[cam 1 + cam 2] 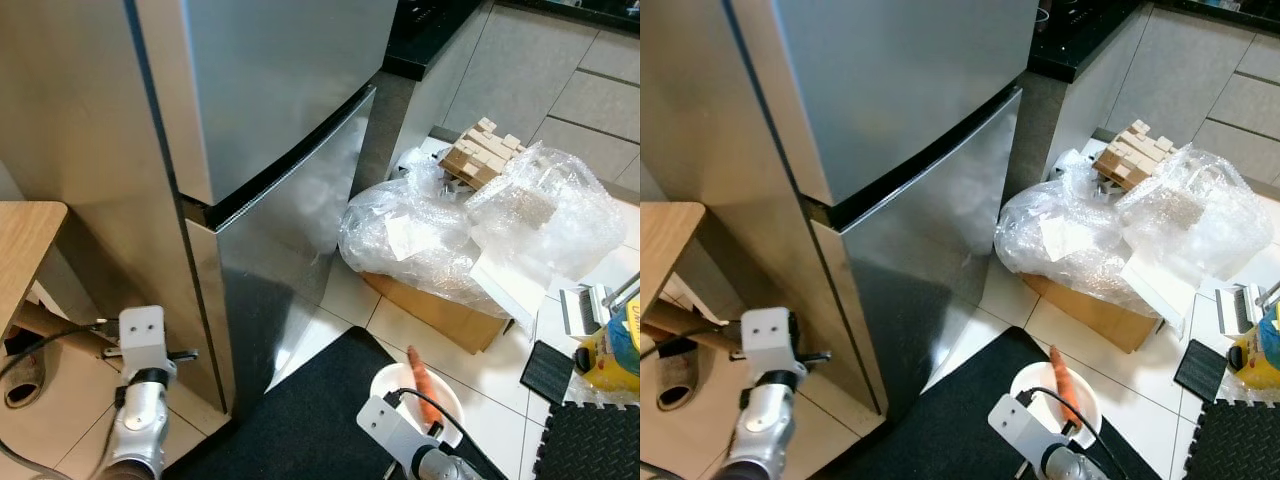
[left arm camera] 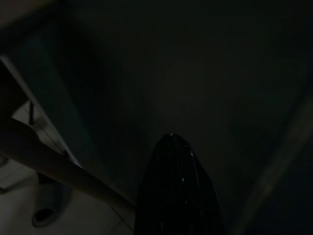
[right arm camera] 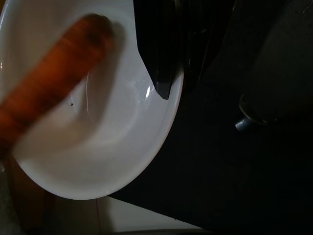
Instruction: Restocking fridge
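Right wrist view looks down into a white bowl (image 3: pixel 98 147) with a carrot (image 3: pixel 49 93) lying across it. The right gripper (image 3: pixel 168 73) has its fingers pinched on the bowl's rim, one inside and one outside, nearly closed on the thin wall, probably to carry the carrot level. The bowl hangs low before the closed fridge (image 1: pixel 270 130), above the black mat (image 1: pixel 300 420). The left gripper (image 2: pixel 176 186) is moving beside the fridge's side, near the wooden bench (image 1: pixel 25 240); whether its fingers are parted I cannot tell.
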`<state>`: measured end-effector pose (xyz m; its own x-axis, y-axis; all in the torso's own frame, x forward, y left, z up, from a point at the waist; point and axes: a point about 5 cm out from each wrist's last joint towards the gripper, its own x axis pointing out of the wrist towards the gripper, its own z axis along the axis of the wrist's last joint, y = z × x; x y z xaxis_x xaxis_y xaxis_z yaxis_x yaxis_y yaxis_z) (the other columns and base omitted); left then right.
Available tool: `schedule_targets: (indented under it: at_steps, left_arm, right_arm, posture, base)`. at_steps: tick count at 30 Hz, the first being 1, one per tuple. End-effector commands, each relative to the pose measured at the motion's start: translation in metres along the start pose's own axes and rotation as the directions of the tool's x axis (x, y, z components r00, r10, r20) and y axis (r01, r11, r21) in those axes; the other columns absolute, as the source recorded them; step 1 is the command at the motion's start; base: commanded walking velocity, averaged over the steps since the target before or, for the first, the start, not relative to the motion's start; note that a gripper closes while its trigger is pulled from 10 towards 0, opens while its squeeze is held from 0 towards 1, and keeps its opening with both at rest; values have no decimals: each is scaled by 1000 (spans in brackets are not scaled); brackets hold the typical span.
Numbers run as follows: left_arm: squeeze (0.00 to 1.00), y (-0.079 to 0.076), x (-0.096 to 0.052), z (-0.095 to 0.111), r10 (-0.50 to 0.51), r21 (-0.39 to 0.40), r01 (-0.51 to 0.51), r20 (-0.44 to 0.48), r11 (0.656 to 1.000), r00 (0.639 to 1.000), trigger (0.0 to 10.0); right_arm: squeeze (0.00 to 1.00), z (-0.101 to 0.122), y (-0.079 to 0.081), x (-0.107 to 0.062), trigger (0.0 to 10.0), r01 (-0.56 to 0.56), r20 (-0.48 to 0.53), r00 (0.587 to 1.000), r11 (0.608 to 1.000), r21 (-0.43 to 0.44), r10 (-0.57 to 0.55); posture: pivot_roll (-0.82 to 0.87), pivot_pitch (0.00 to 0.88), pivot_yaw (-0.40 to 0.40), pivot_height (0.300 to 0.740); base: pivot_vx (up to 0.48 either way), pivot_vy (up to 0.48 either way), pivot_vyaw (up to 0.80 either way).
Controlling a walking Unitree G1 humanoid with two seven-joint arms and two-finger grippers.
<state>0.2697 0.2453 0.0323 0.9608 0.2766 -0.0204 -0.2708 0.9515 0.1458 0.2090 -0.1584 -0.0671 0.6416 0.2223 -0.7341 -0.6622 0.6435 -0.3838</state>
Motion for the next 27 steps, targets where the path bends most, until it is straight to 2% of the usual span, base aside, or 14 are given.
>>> schedule_targets:
  at_steps: [1,5,7,9,12,17,21,22,24,27]
  left_arm:
    - [0,3,2,3,-9,17,9,20,1000,1000,10000]
    - [0,13,7,12,-35,28,34,52,999,998,10000]
    - [0,13,9,11,-76,17,76,26,997,997,10000]
    - [0,13,9,11,-76,17,76,26,997,997,10000]
    - [0,7,8,12,-169,72,168,18,983,985,10000]
    - [0,3,6,14,-192,63,189,46,980,980,10000]
    - [0,-5,7,22,-231,56,227,89,972,969,10000]
    - [0,-13,9,28,-286,57,281,108,958,952,10000]
    - [0,-17,10,30,-316,70,310,107,948,943,10000]
    - [0,-29,10,33,-429,130,416,98,900,898,10000]
  right_arm:
    - [0,-1,-1,-1,10000,3,2,1000,1000,-4,-3]
    - [0,-1,-1,-1,10000,2,4,1000,1000,-5,-2]
    - [0,-2,-2,-1,10000,1,4,1000,1000,-6,-1]
    - [0,-2,-2,-1,10000,1,4,1000,1000,-6,-1]
    - [0,-1,0,-1,10000,-7,3,1000,1000,-11,7]
    - [0,1,1,0,10000,-10,7,1000,1000,-9,10]
    - [0,3,2,1,10000,-12,10,1000,1000,-5,12]
    - [0,4,3,1,10000,-13,12,1000,1000,-3,13]
    - [0,4,3,1,10000,-14,12,1000,1000,-2,14]
    - [0,3,3,1,10000,-14,11,1000,1000,0,14]
  posture:
    - [-75,68,-73,740]
    - [-68,74,-78,740]
    - [-59,79,-82,740]
    - [-59,79,-82,740]
    - [-47,85,-83,740]
    - [-43,89,-79,740]
    - [-42,93,-78,740]
    - [-41,94,-77,740]
    - [-41,94,-76,740]
    - [-46,94,-73,740]
  base:
    - [0,0,0]
    - [0,0,0]
    - [0,0,0]
    - [0,0,0]
    - [0,0,0]
    - [0,384,0]
    - [0,0,0]
    - [0,0,0]
    - [0,0,0]
    - [0,0,0]
